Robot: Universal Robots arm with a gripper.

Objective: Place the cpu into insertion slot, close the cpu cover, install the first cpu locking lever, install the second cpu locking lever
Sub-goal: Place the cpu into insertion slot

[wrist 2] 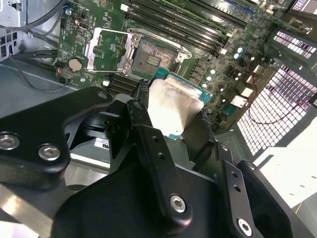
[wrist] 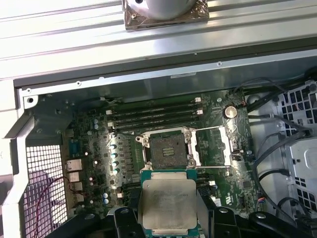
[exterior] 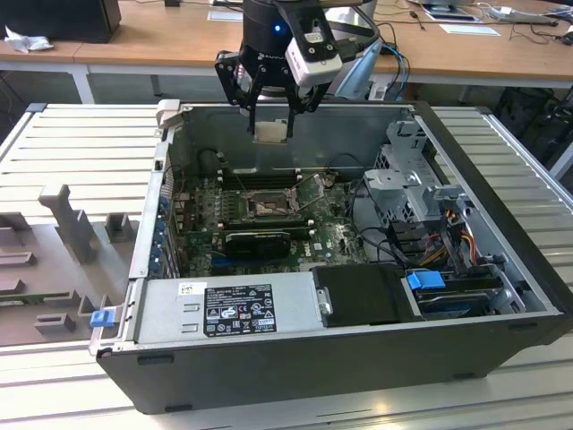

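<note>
Hand [exterior: 271, 124] grips cpu [exterior: 271, 133] over case [exterior: 269, 354] on slatted table [exterior: 506, 152], desks [exterior: 134, 47] behind.

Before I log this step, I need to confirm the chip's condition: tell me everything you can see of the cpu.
The cpu is a small, flat, square chip with a pale silvery metal face, dull and smudged, on a green board edge. It hangs roughly level, face up, clamped at two opposite edges by the gripper. It is above the open case and not yet in the empty insertion slot. Nothing else touches it.
</note>
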